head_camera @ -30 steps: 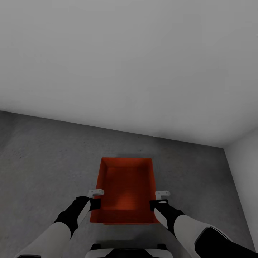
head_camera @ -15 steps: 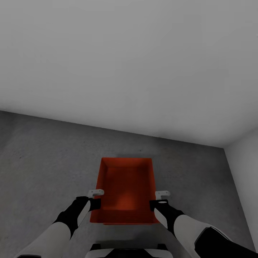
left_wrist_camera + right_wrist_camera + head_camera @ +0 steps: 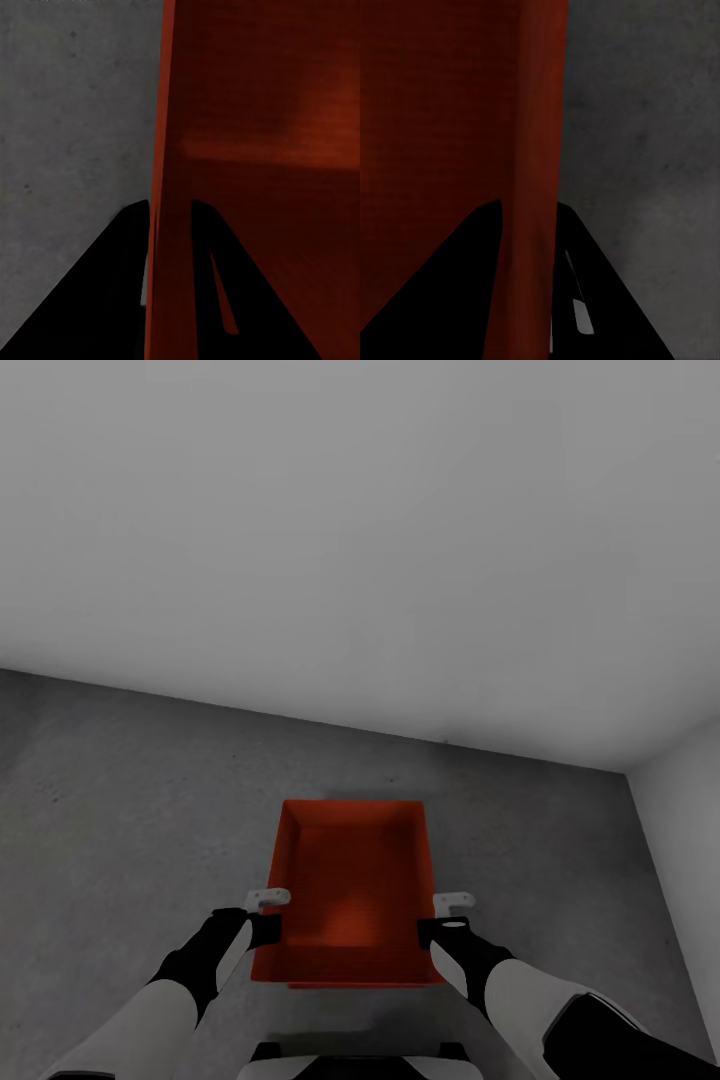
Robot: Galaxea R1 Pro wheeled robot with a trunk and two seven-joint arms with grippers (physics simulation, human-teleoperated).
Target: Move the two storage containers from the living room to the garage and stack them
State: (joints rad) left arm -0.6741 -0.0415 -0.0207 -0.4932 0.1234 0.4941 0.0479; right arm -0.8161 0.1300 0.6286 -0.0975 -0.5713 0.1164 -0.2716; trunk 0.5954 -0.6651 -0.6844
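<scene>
Here, from left to right:
Left gripper (image 3: 268,915): in the head view it sits at the left long wall of the storage container (image 3: 352,890), near the end closest to the robot. The left wrist view (image 3: 169,217) gives what the head view cannot: one dark finger (image 3: 124,255) outside the wall, the other inside, the jaws clamped on that wall with the orange-red edge running up between them.
Storage container: an orange-red open-topped bin, long axis pointing away from the robot, held between the two arms over the floor (image 3: 120,810). Whether its base touches the concrete, I cannot tell. A thin strip of orange-red shows under its near edge; what that strip belongs to is unclear.
Right gripper (image 3: 446,918): at the right long wall, level with its partner. The right wrist view (image 3: 529,217) shows the jaws closed on the wall, one finger (image 3: 472,255) within the bin and one outside.
Floor: dark grey, mottled concrete, seen beside the bin's walls in both wrist views.
Walls (image 3: 360,540): plain grey-white, meeting in a corner at the far right of the head view.
</scene>
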